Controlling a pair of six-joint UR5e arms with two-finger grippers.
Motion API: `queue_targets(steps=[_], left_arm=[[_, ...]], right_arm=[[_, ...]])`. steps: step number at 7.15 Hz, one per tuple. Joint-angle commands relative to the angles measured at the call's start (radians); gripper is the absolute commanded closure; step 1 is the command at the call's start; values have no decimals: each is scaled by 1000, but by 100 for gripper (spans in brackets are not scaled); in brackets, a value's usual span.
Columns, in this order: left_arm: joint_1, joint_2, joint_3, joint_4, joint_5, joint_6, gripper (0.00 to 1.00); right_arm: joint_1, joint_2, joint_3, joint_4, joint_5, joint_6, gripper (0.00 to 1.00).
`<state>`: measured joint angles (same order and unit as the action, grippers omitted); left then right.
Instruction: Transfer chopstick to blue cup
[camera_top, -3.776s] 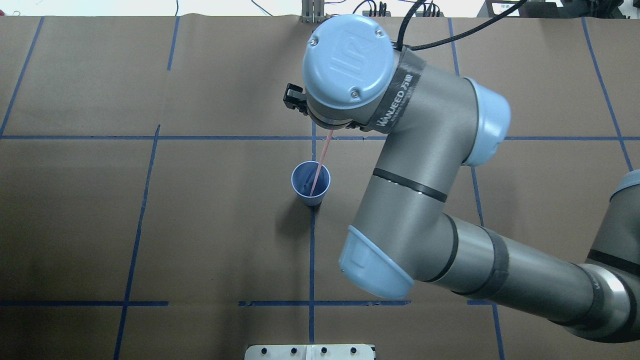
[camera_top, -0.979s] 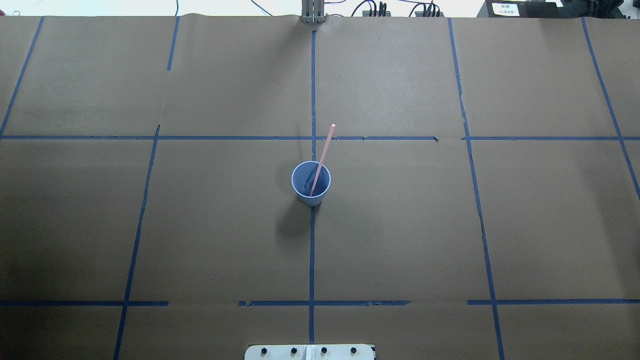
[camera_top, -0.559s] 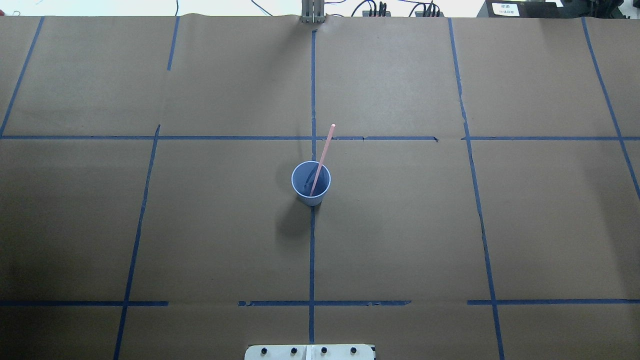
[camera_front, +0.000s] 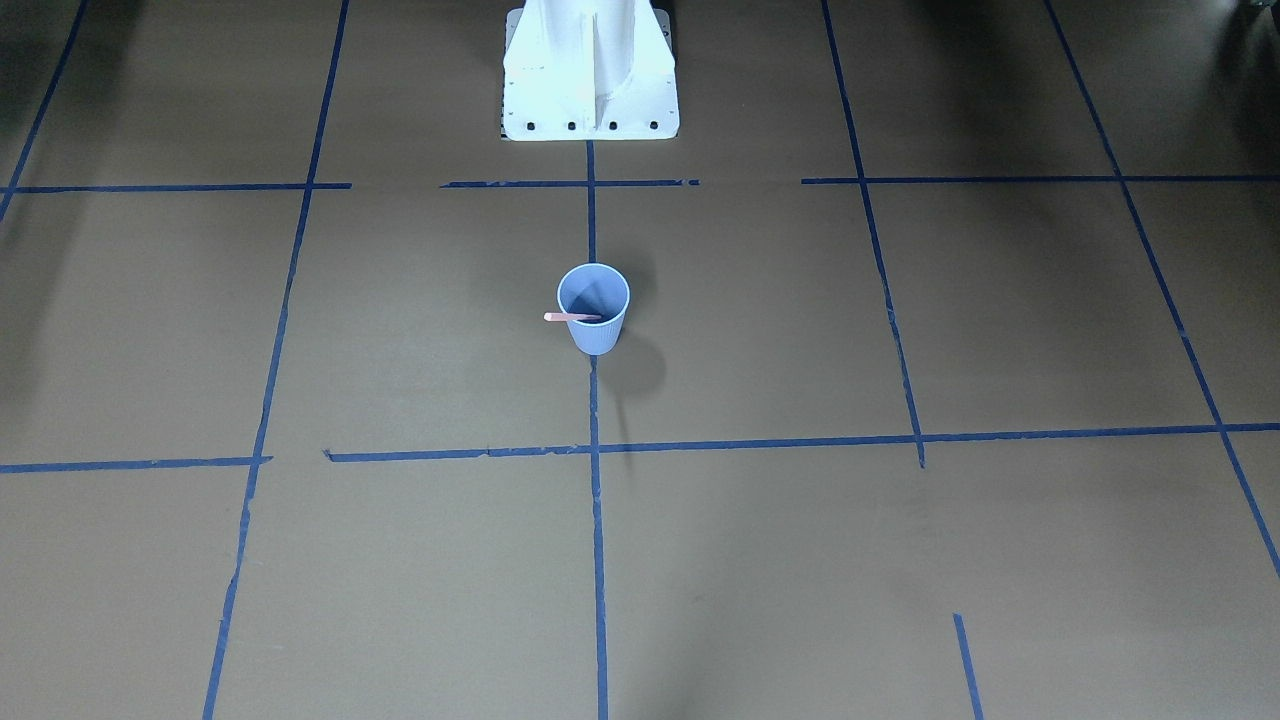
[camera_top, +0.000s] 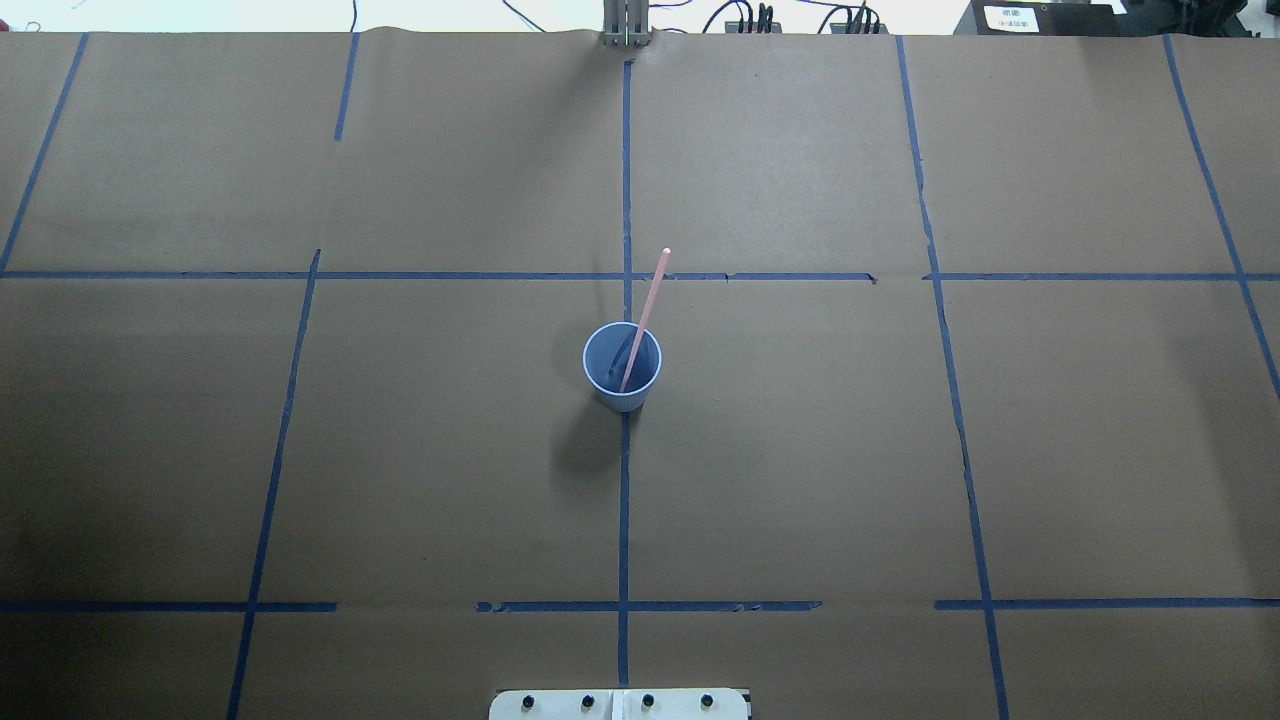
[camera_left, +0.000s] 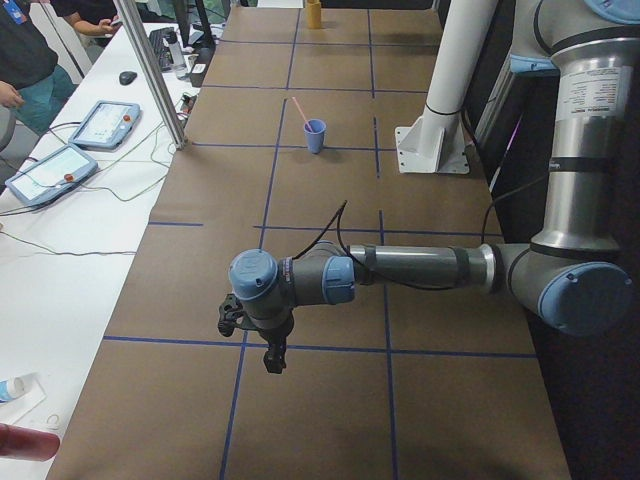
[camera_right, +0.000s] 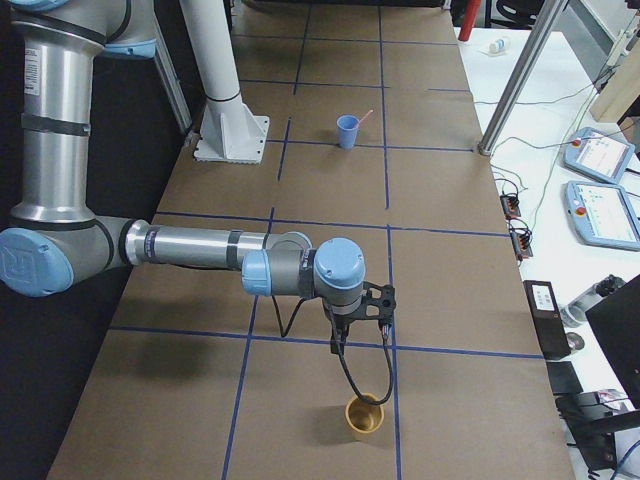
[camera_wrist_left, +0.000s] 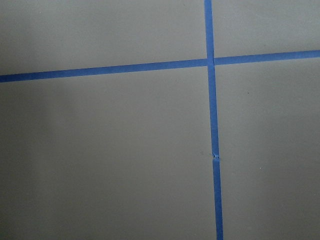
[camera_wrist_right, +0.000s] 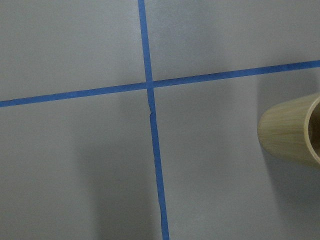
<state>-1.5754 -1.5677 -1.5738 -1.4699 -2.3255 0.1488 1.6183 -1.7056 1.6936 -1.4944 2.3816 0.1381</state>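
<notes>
The blue cup (camera_top: 622, 398) stands upright at the table's middle on a blue tape line; it also shows in the front view (camera_front: 597, 337) and both side views (camera_left: 315, 135) (camera_right: 347, 132). One pinkish chopstick (camera_top: 651, 292) leans inside it, its top sticking out over the far rim (camera_front: 558, 317) (camera_left: 298, 106) (camera_right: 364, 116). My left gripper (camera_left: 272, 360) hangs over bare paper far from the cup; it is open. My right gripper (camera_right: 335, 345) hangs at the other end, likewise open. The left wrist view shows only paper and tape.
A tan wooden cup (camera_right: 364, 415) stands near my right gripper and shows at the right edge of the right wrist view (camera_wrist_right: 290, 135). The white robot pedestal (camera_front: 590, 70) stands at the table's robot side. A metal post (camera_left: 150, 70) and pendants (camera_left: 50, 170) line the operators' side.
3.8 s ago my right arm was over the cup with the chopstick under its gripper; it has since left the overhead view. The chopstick stays in the cup. Nothing moved over the last second.
</notes>
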Motion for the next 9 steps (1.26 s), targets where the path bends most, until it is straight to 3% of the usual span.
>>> queue_targets(steps=[1, 9], left_arm=[[0, 0, 0, -1, 0, 0, 0], [0, 0, 0, -18, 0, 0, 0]], right_arm=[[0, 1, 1, 5, -4, 0, 0], [-1, 4, 1, 8, 2, -2, 0]])
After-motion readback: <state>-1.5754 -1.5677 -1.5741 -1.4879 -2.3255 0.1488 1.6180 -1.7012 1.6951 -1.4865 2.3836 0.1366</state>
